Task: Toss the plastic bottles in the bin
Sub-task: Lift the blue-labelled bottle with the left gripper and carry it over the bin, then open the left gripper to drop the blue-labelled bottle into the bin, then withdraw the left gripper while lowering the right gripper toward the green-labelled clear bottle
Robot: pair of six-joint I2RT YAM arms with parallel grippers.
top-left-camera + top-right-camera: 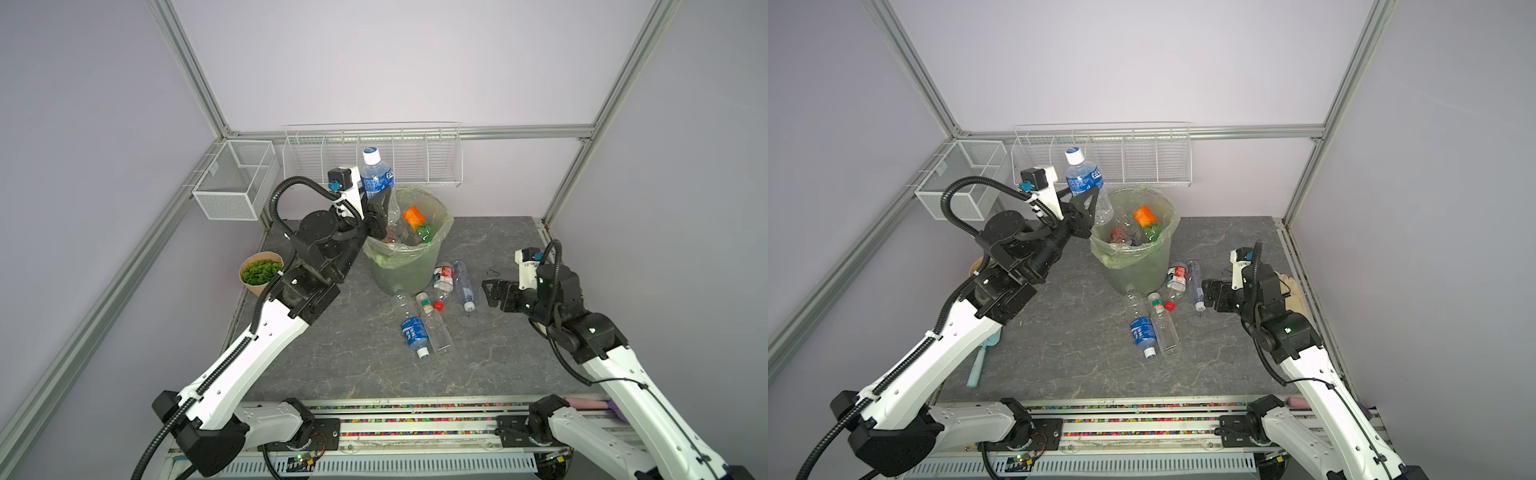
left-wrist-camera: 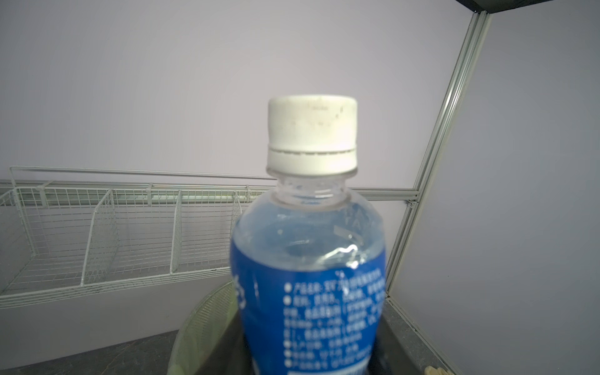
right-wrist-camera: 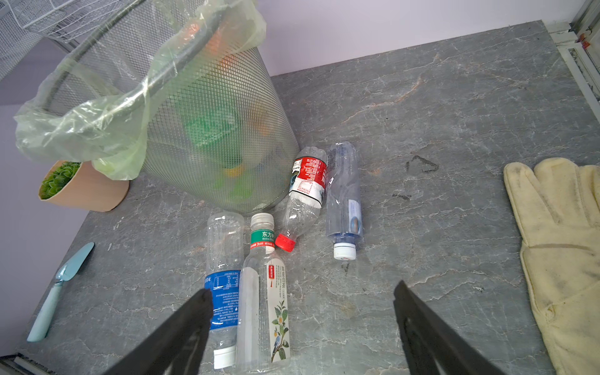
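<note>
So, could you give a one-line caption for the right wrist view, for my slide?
Open right gripper faces four bottles lying on the table beside the bin.

On three sides, pale lilac-grey panel walls (image 1: 374, 62) close the cell in, flat and bare, evenly lit with no hard shadows. Silver aluminium frame posts (image 1: 187, 66) run up the corners, and a matching rail crosses the back wall. Right behind the left gripper (image 1: 384, 199) hangs a long white wire rack (image 1: 440, 162), split into compartments. Off to that gripper's outer side, a white mesh box basket (image 1: 232, 183) hooks onto the side rail. Under the right gripper (image 1: 490, 293) spreads the dark grey marble-veined tabletop (image 1: 374, 365), matte, reaching the back wall.
</note>
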